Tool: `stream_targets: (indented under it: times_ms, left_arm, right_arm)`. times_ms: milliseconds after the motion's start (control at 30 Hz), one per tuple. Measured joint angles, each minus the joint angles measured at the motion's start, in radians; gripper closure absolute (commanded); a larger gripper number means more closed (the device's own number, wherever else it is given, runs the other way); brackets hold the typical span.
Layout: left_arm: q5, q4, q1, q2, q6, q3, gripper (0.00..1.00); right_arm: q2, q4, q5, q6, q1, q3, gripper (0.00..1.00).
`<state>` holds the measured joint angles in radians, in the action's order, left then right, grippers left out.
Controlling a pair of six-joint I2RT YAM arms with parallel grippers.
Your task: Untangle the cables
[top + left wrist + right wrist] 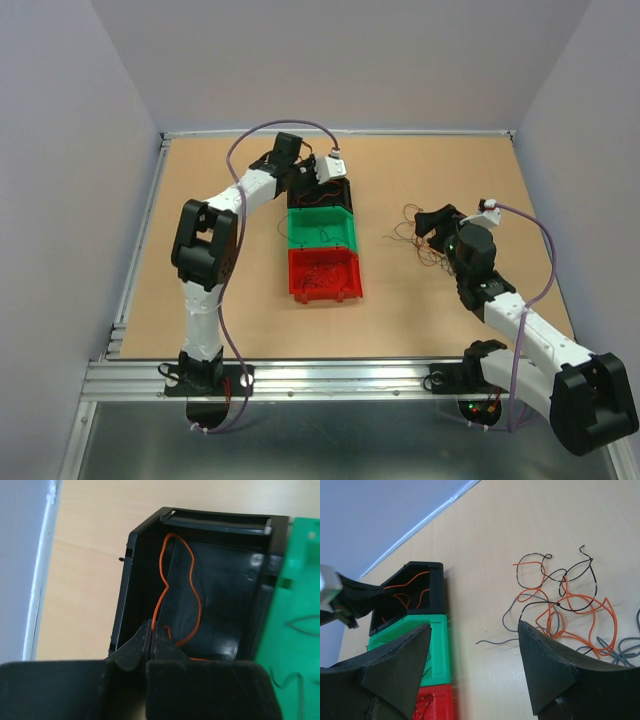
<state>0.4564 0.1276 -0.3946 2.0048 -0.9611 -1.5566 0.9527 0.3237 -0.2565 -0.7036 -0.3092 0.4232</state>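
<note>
Left gripper (152,632), fingers pressed together, pinches a thin orange wire (199,605) inside the black plastic bin (131,580); best released only once the whole strand lies within. Right gripper (475,630) hangs spread beside the tangled clump of orange, black and grey wires (565,602) on the wooden table (495,540). The green plastic bin (342,228) holds a few dark strands, and the red plastic bin (325,293) a thin scribble.

On tan table (220,300), in one touching row: black bin (346,201), green bin (351,233), red bin (353,272); to their right, apart, loose clump of cables (413,240).
</note>
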Motion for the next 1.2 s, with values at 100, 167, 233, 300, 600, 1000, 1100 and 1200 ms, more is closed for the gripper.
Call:
stream_targets:
  times_ms: [100,167,233,300,600,1000,1100,1200]
  left_arm:
    - [-0.084,0.071,-0.031,0.119,-0.032,-0.106,0.99]
    - [-0.156,0.093,-0.061,0.171,-0.045,-0.120,0.89]
    - [-0.228,0.049,-0.087,0.160,-0.035,-0.099,0.81]
    - [-0.265,0.003,-0.108,0.140,-0.018,-0.062,0.64]
    - [-0.286,-0.162,-0.124,-0.048,0.134,0.056,0.08]
    - [-0.223,-0.445,-0.116,-0.375,0.404,0.307,0.11]
    - [-0.196,-0.566,-0.116,-0.473,0.482,0.449,0.12]
    - [-0.188,-0.704,-0.116,-0.588,0.574,0.603,0.11]
  right_arm:
    - [0.005,0.000,0.003,0.000,0.000,0.000,0.24]
    - [0.006,0.000,0.004,0.000,0.000,0.000,0.24]
    - [0.007,0.001,0.006,0.002,0.000,0.000,0.24]
    - [0.012,0.004,0.008,0.006,0.000,0.000,0.24]
    - [0.150,-0.043,-0.053,-0.030,0.000,0.002,0.23]
    - [0.298,-0.097,-0.130,-0.116,0.000,0.047,0.34]
    - [0.311,-0.100,-0.154,-0.122,0.000,0.053,0.36]
    - [0.356,-0.100,-0.173,-0.123,0.000,0.078,0.38]
